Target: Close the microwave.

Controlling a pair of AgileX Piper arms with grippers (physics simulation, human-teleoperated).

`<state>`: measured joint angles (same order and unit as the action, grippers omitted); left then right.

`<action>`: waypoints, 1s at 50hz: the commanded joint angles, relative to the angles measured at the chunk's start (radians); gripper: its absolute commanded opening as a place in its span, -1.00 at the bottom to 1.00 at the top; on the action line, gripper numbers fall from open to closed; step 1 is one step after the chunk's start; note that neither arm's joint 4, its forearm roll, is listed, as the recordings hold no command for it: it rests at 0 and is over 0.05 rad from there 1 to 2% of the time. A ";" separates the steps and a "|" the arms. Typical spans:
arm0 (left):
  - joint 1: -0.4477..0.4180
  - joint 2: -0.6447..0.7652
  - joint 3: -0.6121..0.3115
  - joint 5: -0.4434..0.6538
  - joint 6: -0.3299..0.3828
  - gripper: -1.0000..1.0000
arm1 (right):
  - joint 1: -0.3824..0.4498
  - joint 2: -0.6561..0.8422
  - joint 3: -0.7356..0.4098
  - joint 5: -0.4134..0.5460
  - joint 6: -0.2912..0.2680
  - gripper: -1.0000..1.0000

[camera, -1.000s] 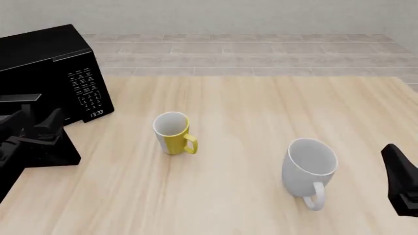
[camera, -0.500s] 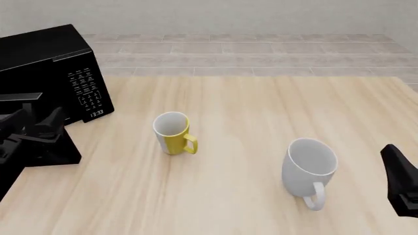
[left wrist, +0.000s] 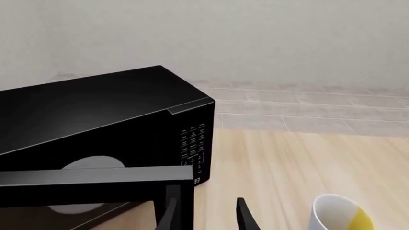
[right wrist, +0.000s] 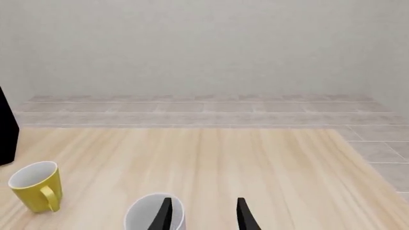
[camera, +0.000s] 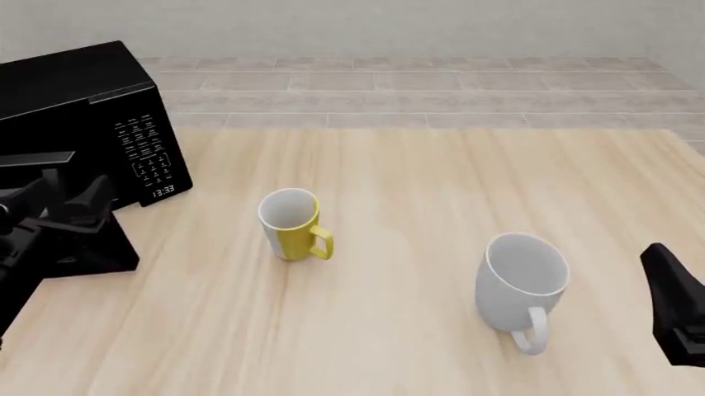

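At the table's far left corner stood the microwave [camera: 94, 124], keypad facing the mugs, its door [left wrist: 96, 176] not yet shut: the left wrist view showed the door's top edge swung out across the cavity, with the turntable visible behind it. The left gripper [left wrist: 206, 215] was at the door's free edge, fingers parted and holding nothing. Closing was judged under way, with the final push outstanding. Nearer centre stood a yellow mug [camera: 292, 225] and a white mug [camera: 520, 283]. The right gripper [right wrist: 203, 213] hung open, idle, to the right of the white mug.
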<state>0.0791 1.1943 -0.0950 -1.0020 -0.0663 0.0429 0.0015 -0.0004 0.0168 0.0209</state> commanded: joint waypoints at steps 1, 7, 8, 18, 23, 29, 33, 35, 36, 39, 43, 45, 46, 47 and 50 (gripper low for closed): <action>0.023 0.100 0.001 0.052 0.011 1.00 | 0.002 0.000 0.000 0.004 0.000 1.00; 0.024 0.108 -0.003 0.049 0.012 1.00 | 0.005 0.000 0.000 0.000 -0.002 1.00; 0.023 0.098 -0.007 0.062 0.012 1.00 | 0.005 0.000 0.000 0.000 -0.003 1.00; 0.027 0.116 -0.025 0.069 0.014 1.00 | 0.007 0.000 0.000 -0.001 0.000 1.00; 0.036 0.150 -0.042 0.059 0.013 1.00 | 0.006 0.000 0.000 -0.003 0.000 1.00; 0.049 0.189 -0.063 0.047 0.012 1.00 | 0.006 0.000 0.000 -0.001 -0.001 1.00; 0.057 0.205 -0.075 0.046 0.010 1.00 | 0.005 -0.001 0.000 -0.003 -0.003 1.00; 0.056 0.225 -0.084 0.046 0.001 1.00 | 0.007 0.000 0.000 -0.003 -0.004 1.00; 0.058 0.240 -0.084 0.031 0.003 1.00 | 0.007 -0.001 0.000 -0.003 -0.005 1.00; 0.060 0.242 -0.087 0.033 0.003 1.00 | 0.005 0.000 0.000 -0.003 -0.006 1.00; 0.063 0.211 -0.085 0.056 0.010 1.00 | 0.007 0.000 0.000 -0.001 -0.006 1.00; 0.064 0.208 -0.087 0.058 0.012 1.00 | 0.008 0.000 0.000 -0.001 -0.005 1.00; 0.063 0.214 -0.092 0.061 0.011 1.00 | 0.010 0.000 0.000 -0.001 -0.005 1.00; 0.066 0.217 -0.091 0.054 0.014 1.00 | 0.010 -0.001 0.000 -0.001 -0.006 1.00; 0.063 0.225 -0.092 0.050 0.012 1.00 | 0.012 -0.001 0.000 0.000 -0.004 1.00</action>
<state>0.0966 1.3295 -0.1915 -1.0383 -0.0732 0.0508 0.0011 -0.0007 0.0152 0.0164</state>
